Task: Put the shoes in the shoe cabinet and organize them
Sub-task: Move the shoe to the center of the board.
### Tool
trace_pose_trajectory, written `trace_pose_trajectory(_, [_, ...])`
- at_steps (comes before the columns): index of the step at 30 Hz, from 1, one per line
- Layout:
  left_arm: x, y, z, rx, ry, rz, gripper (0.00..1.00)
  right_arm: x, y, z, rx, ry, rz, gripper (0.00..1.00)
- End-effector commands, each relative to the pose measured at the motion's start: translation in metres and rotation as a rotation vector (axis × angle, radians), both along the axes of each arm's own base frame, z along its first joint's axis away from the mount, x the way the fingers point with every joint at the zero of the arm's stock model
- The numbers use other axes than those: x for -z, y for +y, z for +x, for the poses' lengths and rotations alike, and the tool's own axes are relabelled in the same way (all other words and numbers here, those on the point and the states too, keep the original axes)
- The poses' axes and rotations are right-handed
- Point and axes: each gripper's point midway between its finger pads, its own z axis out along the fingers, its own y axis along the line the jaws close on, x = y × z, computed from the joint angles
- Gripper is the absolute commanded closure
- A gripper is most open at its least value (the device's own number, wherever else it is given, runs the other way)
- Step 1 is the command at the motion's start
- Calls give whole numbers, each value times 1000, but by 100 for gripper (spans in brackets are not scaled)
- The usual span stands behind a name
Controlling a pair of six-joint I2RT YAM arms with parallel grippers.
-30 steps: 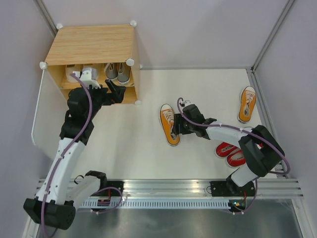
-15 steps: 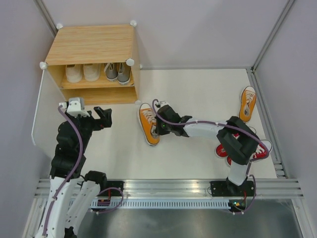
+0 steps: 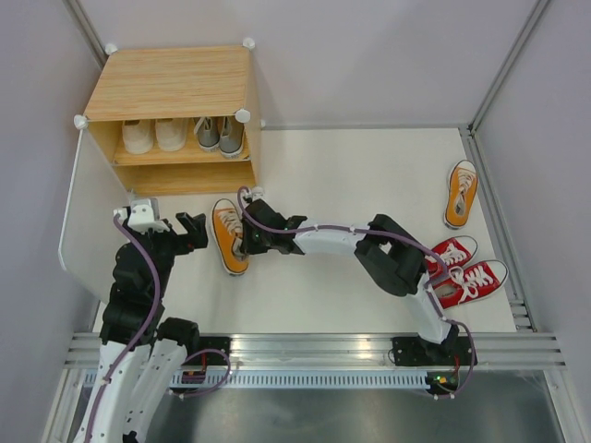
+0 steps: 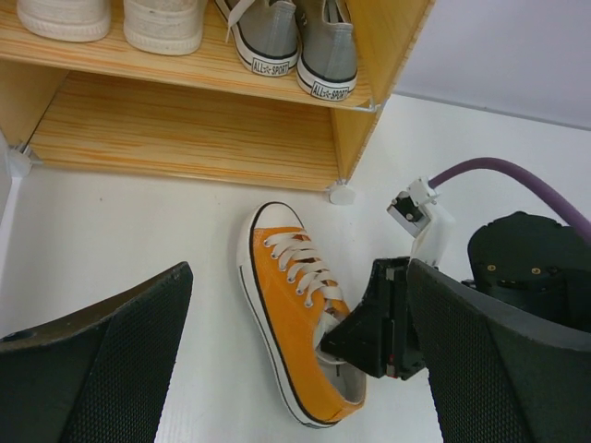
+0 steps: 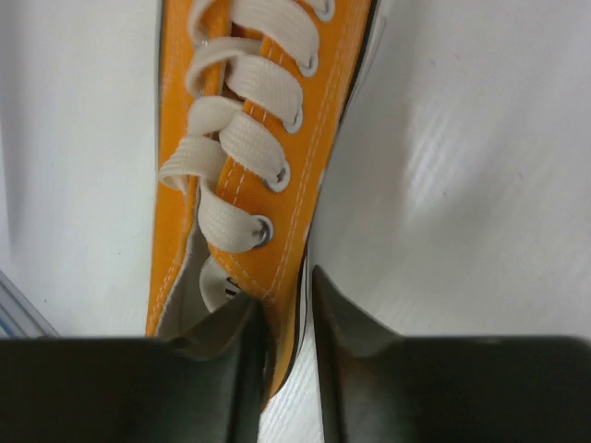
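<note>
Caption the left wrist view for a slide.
Right hand grips the orange shoe in front of the shoe cabinet.

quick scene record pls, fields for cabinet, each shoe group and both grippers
cabinet: back left of table
top shelf: cream pair, grey pair
lower shelf: no shoes
orange shoe: on table before cabinet, toe toward it
other orange shoe: far right, alone
red pair: right side, side by side
right gripper: shut on orange shoe's heel-side wall
left gripper: open, holding nothing, beside orange shoe
</note>
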Motion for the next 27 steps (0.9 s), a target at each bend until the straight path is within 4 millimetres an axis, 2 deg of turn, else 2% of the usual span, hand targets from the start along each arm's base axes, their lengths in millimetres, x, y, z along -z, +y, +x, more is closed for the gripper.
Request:
trace_pose_trajectory(1, [-5,3,3,-11,-29,35,0,-52,44,18,54,-15,197,64])
trace_pose_trajectory(4, [-4,5,3,-22,-25,37,0,-63,60,21,54,16,260,42])
trace_pose_trajectory(6, [-4,6,4,-26,-20,40,1,-75,67,24,59,17,290,34])
trace_pose_trajectory(9, [0,6,5,-29,-5,43,1,-100,68,22,44,28,346,32])
trace_pose_trajectory(11, [4,5,8,-31,17,40,1,-120,59,16,31,30,375,32])
trace_pose_trajectory(14, [21,9,16,-76,111,26,1,-136,23,17,68,18,367,32])
trace_pose_trajectory(15, [32,7,22,-76,170,35,1,-139,6,27,96,8,363,32])
trace_pose_trajectory(16, [37,2,24,-60,197,21,1,-144,-16,22,106,-5,353,32])
trace_pose_trajectory(18, [39,-5,28,-25,228,18,1,-146,-48,33,156,-36,335,32])
trace_pose_trajectory(19, [45,-8,32,-15,260,24,1,-131,-66,29,161,-38,291,32])
trace_pose_trajectory(20, [39,-10,34,-5,262,18,1,-142,-81,28,170,-55,293,31])
trace_pose_trajectory(21, [44,-12,31,4,302,16,1,-141,-97,31,186,-64,278,31])
trace_pose_trajectory(22, [46,-18,32,20,328,-15,1,-123,-113,24,193,-47,236,31])
trace_pose_trajectory(23, [47,-23,31,37,342,-35,1,-135,-127,22,192,-87,241,31])
trace_pose_trajectory(24, [51,-29,31,61,356,-53,1,-133,-143,26,217,-100,229,31])
trace_pose_trajectory(25, [59,-36,30,84,385,-89,1,-117,-158,20,226,-86,198,31])
trace_pose_trajectory(26, [73,-38,30,87,435,-95,1,-126,-168,16,220,-111,207,31])
trace_pose_trajectory(27, [82,-39,28,81,470,-101,1,-125,-179,18,234,-114,203,31])
